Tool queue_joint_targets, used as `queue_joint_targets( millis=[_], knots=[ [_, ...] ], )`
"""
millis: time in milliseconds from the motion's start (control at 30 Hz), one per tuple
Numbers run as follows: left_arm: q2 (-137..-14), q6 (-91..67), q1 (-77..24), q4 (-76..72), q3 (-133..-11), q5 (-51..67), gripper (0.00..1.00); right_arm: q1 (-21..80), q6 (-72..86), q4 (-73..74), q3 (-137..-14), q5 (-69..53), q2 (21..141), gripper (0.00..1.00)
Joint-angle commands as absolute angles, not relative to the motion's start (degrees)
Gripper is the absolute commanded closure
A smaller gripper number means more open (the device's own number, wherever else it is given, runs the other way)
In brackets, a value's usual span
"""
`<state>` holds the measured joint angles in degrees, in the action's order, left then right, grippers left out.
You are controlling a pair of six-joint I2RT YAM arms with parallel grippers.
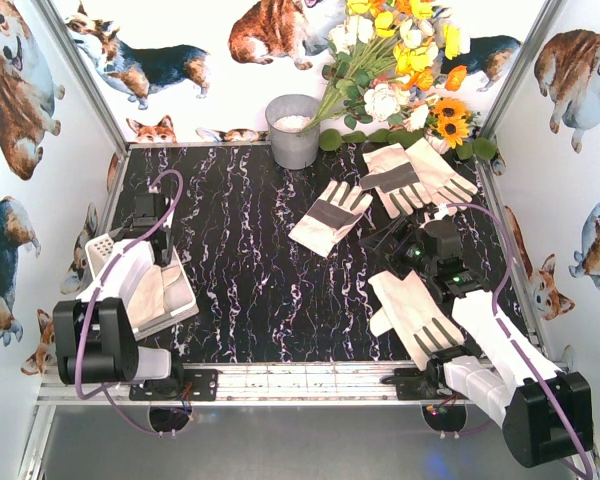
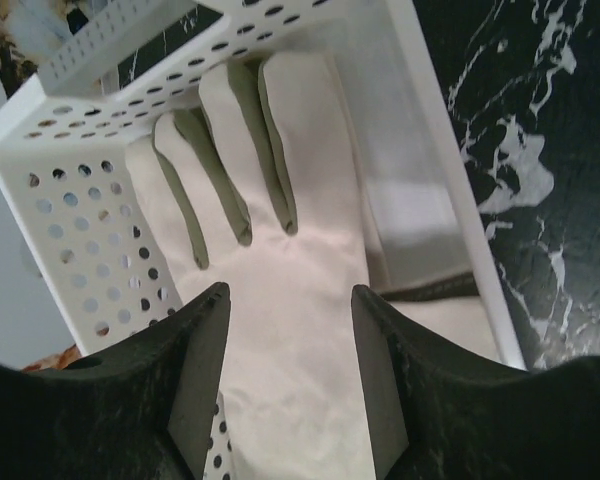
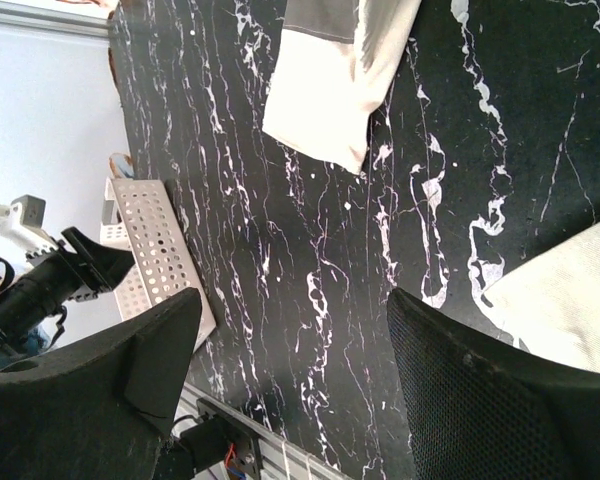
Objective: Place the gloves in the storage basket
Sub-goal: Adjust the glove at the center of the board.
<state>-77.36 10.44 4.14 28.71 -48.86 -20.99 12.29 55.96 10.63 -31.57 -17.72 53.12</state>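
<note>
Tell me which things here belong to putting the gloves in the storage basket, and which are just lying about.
For the job:
storage basket
glove in the basket
mid-table glove
far glove
far-right glove
near-right glove

Just lying about:
grey bucket
flowers

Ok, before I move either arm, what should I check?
1. Glove inside the storage basket: ok, lying flat.
2. Left gripper free of that glove: cannot tell; jaws stand apart over its palm.
3. Right gripper empty: ok, jaws open above the table.
4. All gloves in the basket: not ok; four gloves lie on the table.
5. Next target reachable: probably ok; the nearest glove lies at the near right.
</note>
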Motion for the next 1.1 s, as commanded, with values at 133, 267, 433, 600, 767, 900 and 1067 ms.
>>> queue_joint_targets(
  millis=[133, 267, 433, 600, 767, 900, 1067],
  knots=[
    [-81.77, 9.01, 5.96, 20.41, -48.93, -20.58, 0.56, 12.18, 55.11, 11.46, -34.76, -16.88, 51.66, 0.24],
    [-83.87, 9.39, 6.8, 19.64, -49.36, -19.86, 0.65, 12.17, 55.11, 11.68, -35.1, -16.92, 51.83, 0.24],
    [-86.36, 9.18, 7.6, 18.17, -49.3, -17.62, 0.62, 12.16, 55.17, 11.74, -35.58, -17.49, 51.96, 0.25],
    [-87.46, 9.05, 7.89, 15.62, -47.98, -15.45, 0.59, 12.17, 55.28, 12.02, -35.77, -17.58, 51.7, 0.25],
    [-89.79, 8.98, 8.4, 15.12, -48.08, -19.4, 0.65, 12.17, 55.28, 12.3, -35.86, -17.62, 51.41, 0.25],
    [-90.88, 8.45, 9.29, 14.22, -47.94, -22.69, 0.68, 12.19, 55.28, 12.3, -35.99, -17.75, 51.57, 0.25],
    [-91.04, 7.65, 9.34, 14.37, -48.31, -25.9, 0.69, 12.13, 55.28, 12.38, -36.21, -17.75, 51.55, 0.26]
  ],
)
